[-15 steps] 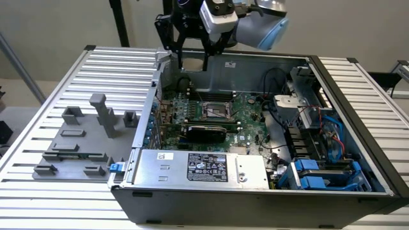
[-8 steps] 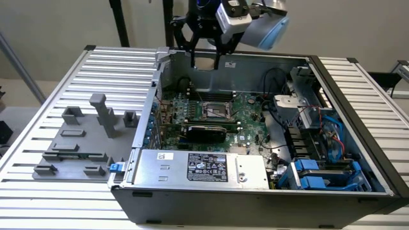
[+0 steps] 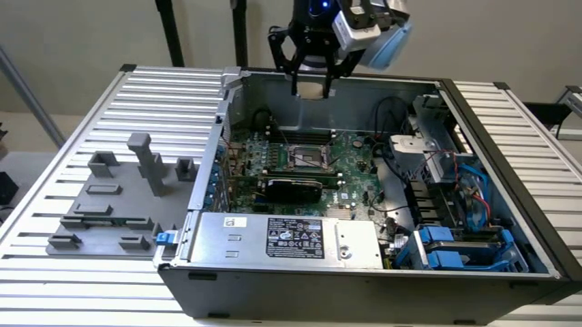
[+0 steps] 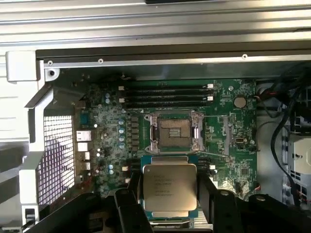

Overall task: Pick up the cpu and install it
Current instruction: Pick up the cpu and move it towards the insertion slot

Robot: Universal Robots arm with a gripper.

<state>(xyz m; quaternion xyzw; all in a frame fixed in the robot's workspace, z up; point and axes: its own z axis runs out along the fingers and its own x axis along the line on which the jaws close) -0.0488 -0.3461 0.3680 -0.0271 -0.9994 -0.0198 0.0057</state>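
Grey blocks [image 3: 114,204] sit on the table [image 3: 163,88], exterior view's left. Right of them: open computer case [image 3: 364,279]. Gripper [image 3: 312,87] hangs over its motherboard, pinching the cpu [image 4: 169,190] by two edges, well above the socket [image 4: 173,132].

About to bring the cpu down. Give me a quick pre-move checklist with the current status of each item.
1. cpu clamped between the fingers: ok.
2. cpu's metal top facing the wrist camera: ok.
3. socket empty, nothing lying in it: ok.
4. Socket's retaining frame swung open: cannot tell.
5. cpu directly over the socket: not ok; it hangs high, over the motherboard.
6. Corner marks matched: cannot tell.
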